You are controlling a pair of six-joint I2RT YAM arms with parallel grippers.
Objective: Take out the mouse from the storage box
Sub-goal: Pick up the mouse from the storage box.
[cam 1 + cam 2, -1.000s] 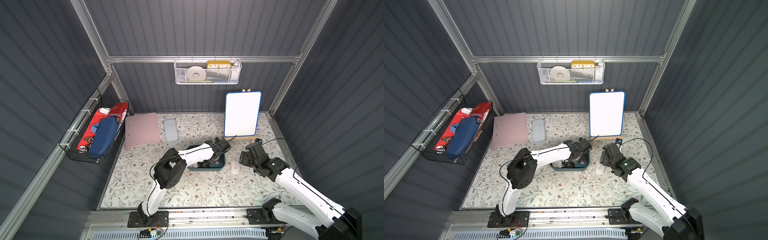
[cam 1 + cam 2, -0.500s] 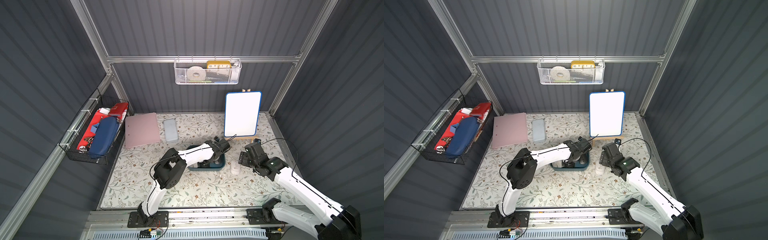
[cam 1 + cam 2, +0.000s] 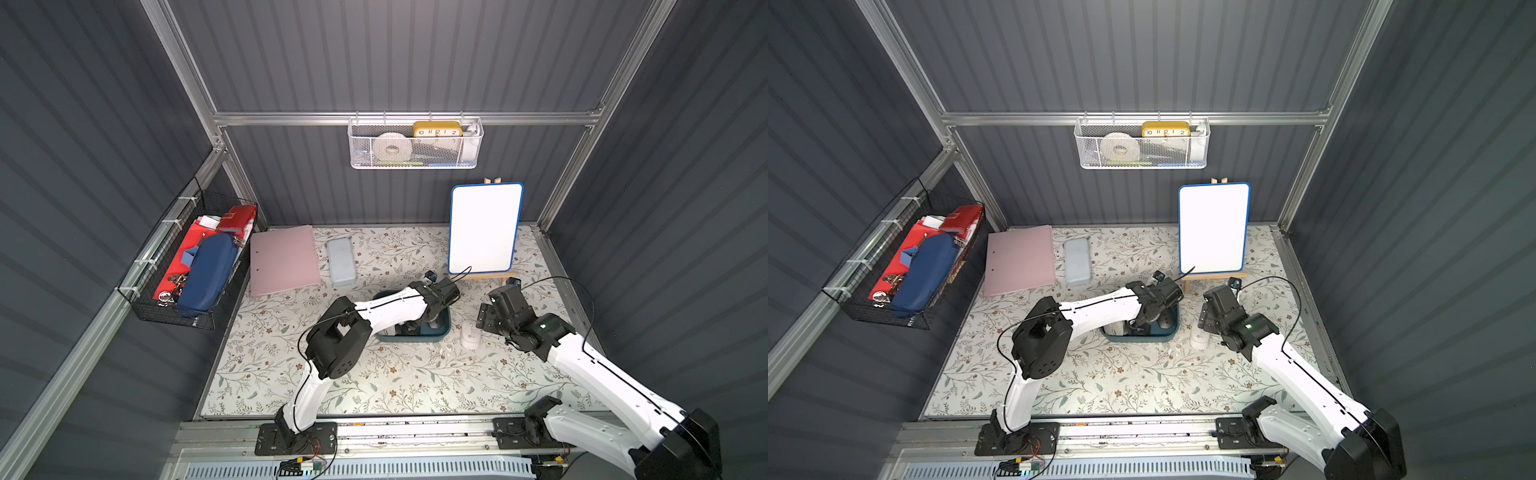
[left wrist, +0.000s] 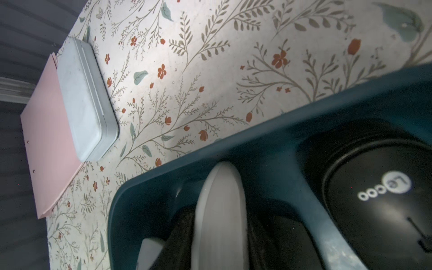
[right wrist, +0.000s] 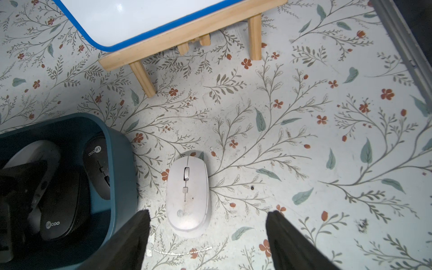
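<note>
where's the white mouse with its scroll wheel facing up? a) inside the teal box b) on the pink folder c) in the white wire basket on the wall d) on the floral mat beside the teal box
d: the white mouse lies on the floral mat just outside the storage box, below the open right gripper.

The flower-patterned desk (image 3: 395, 374) is seen steeply from high above its front edge in both top views, almost identically. The dark teal plastic storage box (image 4: 257, 154), shared by all views, is viewed from right at its rim by the left wrist camera and from close overhead by the right wrist camera.
</note>
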